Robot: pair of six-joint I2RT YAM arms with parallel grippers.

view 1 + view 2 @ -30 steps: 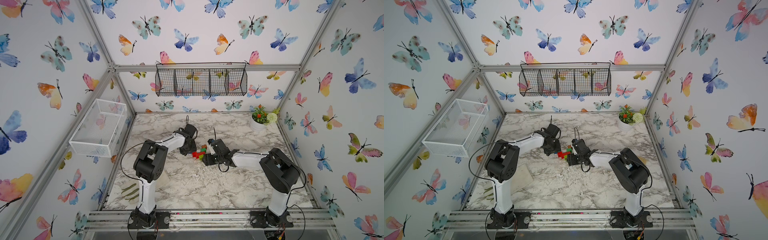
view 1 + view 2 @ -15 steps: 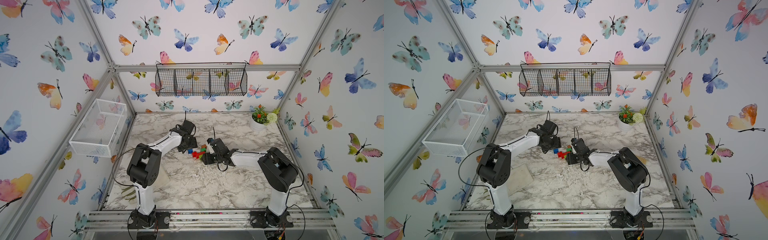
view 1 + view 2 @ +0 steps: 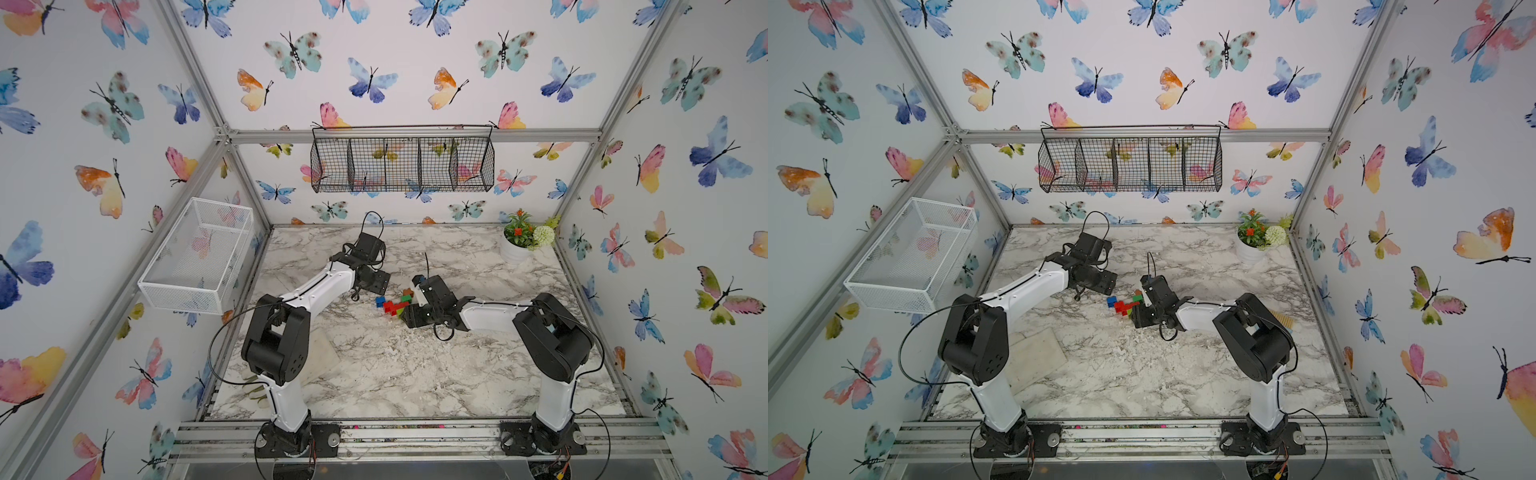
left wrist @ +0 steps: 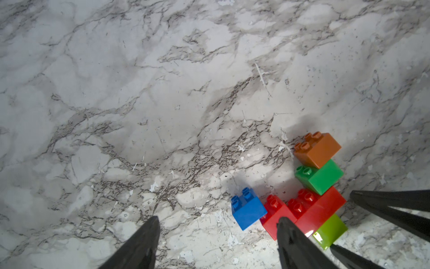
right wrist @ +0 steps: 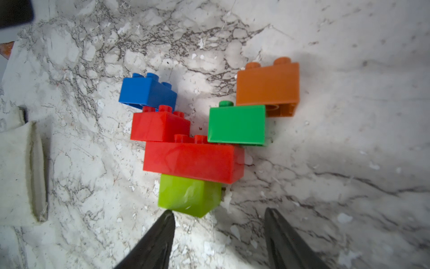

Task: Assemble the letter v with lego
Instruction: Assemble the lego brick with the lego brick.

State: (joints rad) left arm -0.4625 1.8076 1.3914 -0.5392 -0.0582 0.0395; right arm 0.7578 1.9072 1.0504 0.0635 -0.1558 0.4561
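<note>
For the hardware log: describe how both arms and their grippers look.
The left arm and right arm match: white rounded link shells, bulky black joint housings, black bases. Thin black cables loop loosely beside each. The left gripper and right gripper have black, tapered, pointed fingers. No markings are legible.

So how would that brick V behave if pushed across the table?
Likely slides, not tips: the V lies flat, glossy plastic on the smooth table. Probably stiff where studs interlock. The blue brick looks askew beside the small red brick, so it may get left behind.
</note>
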